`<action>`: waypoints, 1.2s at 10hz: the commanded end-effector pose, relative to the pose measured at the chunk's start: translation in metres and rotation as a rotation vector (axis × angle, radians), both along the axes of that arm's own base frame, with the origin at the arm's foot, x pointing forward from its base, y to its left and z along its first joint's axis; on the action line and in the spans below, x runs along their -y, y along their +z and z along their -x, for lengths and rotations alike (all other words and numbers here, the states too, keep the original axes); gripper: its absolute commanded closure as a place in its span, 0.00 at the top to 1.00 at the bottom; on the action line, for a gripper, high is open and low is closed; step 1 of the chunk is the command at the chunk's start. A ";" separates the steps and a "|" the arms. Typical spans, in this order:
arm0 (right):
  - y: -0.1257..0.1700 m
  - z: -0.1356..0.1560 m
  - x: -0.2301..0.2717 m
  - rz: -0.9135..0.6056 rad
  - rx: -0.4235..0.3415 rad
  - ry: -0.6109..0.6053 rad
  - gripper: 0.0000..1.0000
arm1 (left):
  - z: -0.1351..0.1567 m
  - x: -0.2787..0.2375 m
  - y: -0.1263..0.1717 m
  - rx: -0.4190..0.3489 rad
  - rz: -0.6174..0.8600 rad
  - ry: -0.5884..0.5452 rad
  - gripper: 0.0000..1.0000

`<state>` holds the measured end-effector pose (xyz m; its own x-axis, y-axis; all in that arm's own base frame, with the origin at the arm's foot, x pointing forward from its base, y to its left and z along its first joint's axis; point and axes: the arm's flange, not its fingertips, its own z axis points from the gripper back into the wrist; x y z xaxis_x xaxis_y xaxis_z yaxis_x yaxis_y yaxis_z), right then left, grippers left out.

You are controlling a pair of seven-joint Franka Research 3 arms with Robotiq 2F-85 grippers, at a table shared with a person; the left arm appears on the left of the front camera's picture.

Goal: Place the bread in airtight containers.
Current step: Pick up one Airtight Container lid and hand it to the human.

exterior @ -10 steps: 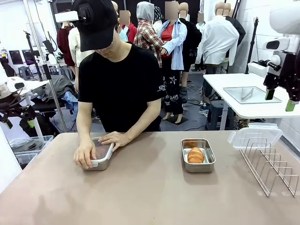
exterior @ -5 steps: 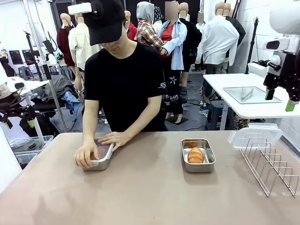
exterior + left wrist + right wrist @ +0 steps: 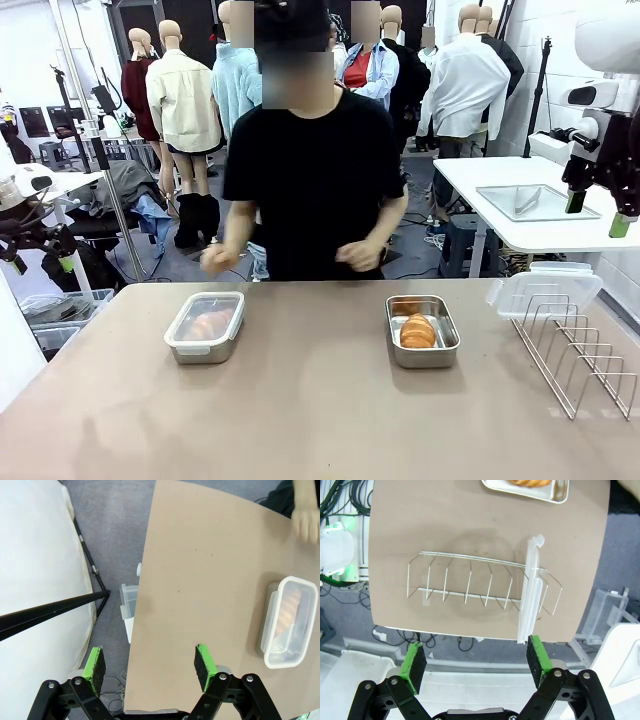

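Sitting in the open stainless-steel tin (image 3: pixel 422 362), right of the middle of the table (image 3: pixel 320 420), is 1 golden croissant roll (image 3: pixel 417 331). A 2nd roll (image 3: pixel 207 323) shows through the clear lid of the closed tin (image 3: pixel 200 355) on the left. A loose clear lid (image 3: pixel 545 290) leans on the wire rack (image 3: pixel 580 365). The person's hands (image 3: pixel 216 258) hover above the far edge, touching nothing. The left gripper (image 3: pixel 150 662) and right gripper (image 3: pixel 476 662) both stand spread wide and empty, well apart from both tins.
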<state>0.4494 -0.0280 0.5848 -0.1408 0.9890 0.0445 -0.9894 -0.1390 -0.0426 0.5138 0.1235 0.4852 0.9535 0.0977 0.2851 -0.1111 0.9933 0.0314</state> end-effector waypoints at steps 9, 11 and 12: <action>0.001 0.001 -0.001 0.004 -0.010 -0.004 1.00 | 0.000 0.000 0.001 0.001 -0.009 0.009 0.92; 0.001 0.001 -0.001 0.004 -0.010 -0.004 1.00 | 0.000 0.000 0.001 0.001 -0.009 0.009 0.92; 0.001 0.001 -0.001 0.004 -0.010 -0.004 1.00 | 0.000 0.000 0.001 0.001 -0.009 0.009 0.92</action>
